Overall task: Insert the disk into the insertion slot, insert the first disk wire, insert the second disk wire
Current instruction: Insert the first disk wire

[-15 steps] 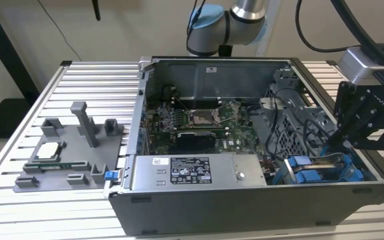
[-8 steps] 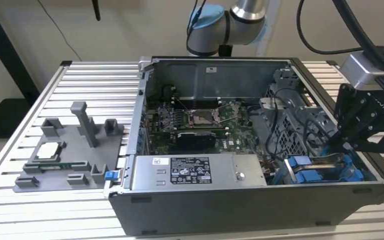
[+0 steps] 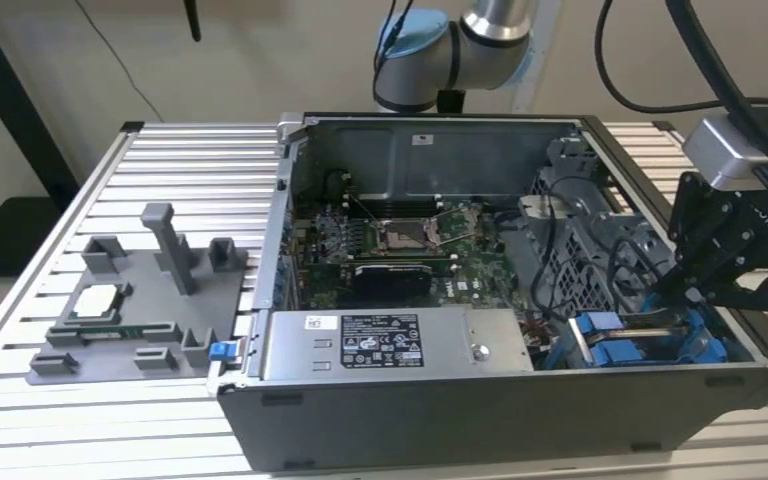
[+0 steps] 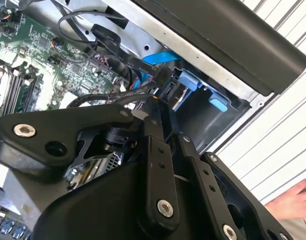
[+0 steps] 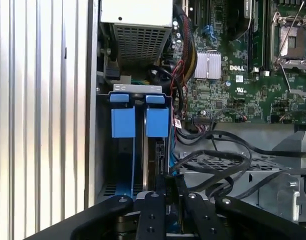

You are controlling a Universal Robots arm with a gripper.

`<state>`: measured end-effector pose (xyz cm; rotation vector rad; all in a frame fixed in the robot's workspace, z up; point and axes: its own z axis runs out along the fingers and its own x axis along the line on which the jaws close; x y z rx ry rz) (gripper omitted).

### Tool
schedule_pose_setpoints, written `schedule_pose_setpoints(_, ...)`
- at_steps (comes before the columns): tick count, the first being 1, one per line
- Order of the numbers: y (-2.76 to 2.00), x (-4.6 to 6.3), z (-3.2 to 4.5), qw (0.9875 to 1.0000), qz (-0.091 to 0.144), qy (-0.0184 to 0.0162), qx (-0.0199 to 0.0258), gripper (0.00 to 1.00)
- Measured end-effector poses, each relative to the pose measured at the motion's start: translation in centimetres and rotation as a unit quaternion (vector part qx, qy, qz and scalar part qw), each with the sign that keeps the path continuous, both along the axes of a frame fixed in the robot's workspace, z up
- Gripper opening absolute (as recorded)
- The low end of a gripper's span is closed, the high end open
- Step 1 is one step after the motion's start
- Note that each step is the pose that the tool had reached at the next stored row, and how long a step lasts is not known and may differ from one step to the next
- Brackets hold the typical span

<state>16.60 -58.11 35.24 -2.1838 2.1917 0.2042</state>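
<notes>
One hand (image 4: 293,200) edges the second wrist view; pincer (image 5: 168,182) at insertion slot (image 5: 138,88).

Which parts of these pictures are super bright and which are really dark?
In the exterior view the slatted table looks pale and the gripper is a black shape. In the first wrist view the table glares near white while the insertion slot lies in shadow. In the second wrist view the gripper is darkest.
</notes>
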Motion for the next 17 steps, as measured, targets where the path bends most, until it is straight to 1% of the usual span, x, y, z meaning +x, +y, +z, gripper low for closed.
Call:
schedule_pose_setpoints(3, -0.01, 0.05, -0.22, 1.0000, 0.003, 0.0000, 0.0021, 0.00)
schedule_pose_setpoints(6, -0.02, 0.07, -0.50, 1.0000, 0.004, 0.0000, 0.0028, 0.00)
schedule_pose_setpoints(12, -0.49, 0.17, -0.73, 1.0000, 0.004, 0.0000, 0.0045, 0.00)
schedule_pose_setpoints(17, -0.52, 0.18, -0.95, 1.0000, 0.004, 0.0000, 0.0055, 0.00)
